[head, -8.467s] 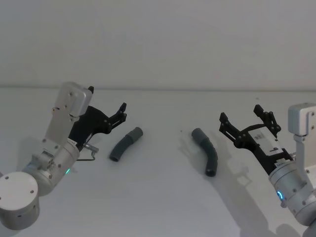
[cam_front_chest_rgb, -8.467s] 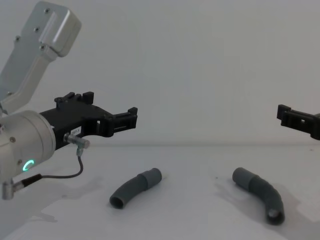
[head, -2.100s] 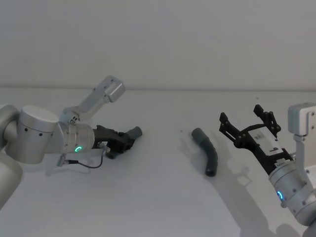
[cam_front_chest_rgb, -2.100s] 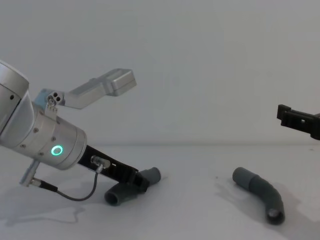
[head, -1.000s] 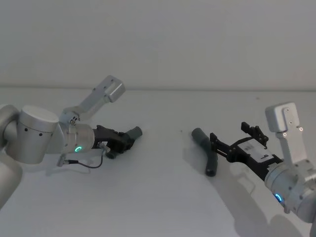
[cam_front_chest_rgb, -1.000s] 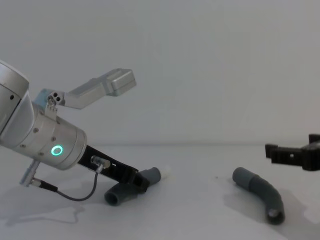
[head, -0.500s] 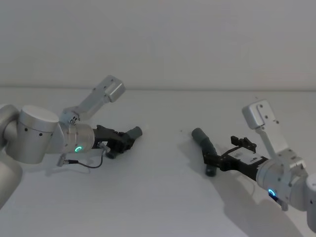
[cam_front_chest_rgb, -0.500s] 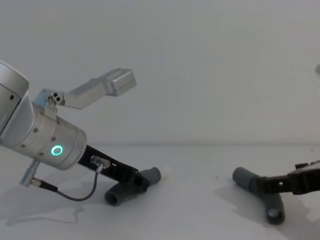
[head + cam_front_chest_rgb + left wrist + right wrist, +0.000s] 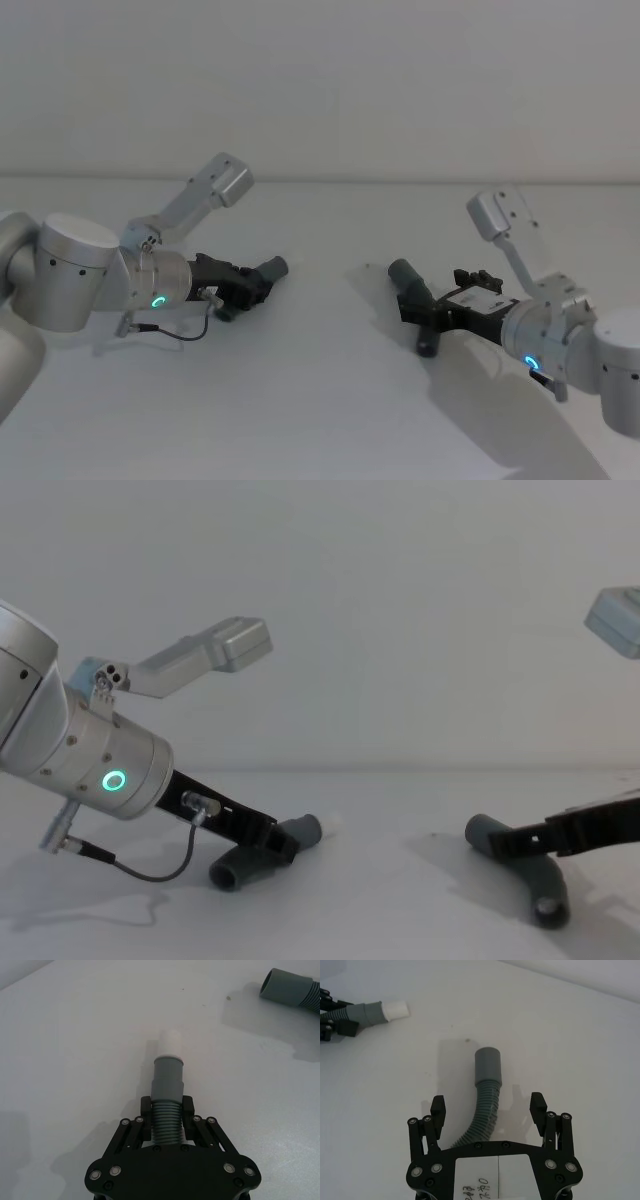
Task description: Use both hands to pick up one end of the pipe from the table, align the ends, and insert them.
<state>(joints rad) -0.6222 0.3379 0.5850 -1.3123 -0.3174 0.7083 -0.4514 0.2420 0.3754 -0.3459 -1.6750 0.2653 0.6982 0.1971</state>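
My left gripper (image 9: pixel 166 1110) is shut on the ribbed part of the left pipe piece (image 9: pixel 167 1080), low on the white table (image 9: pixel 320 400). That piece's grey collar ends in a white tip (image 9: pixel 169 1042). In the head view this gripper (image 9: pixel 255 285) sits at the left, and the chest view shows the piece's (image 9: pixel 235 872) open end on the table. My right gripper (image 9: pixel 488 1107) is open and straddles the right pipe piece (image 9: pixel 485 1110), one finger on each side and apart from it. Its wider grey sleeve (image 9: pixel 487 1065) points away from the gripper. In the head view this gripper (image 9: pixel 415 310) is at the piece's (image 9: pixel 408 275) middle.
A plain grey wall stands behind the table. A thin dark cable (image 9: pixel 150 865) loops from the left wrist to the left gripper. The two pipe pieces lie well apart, with bare table between them.
My right arm has swung down and leftward to the right pipe piece, and its open fingers now sit around it. The left gripper has moved down to its piece and closed on it.
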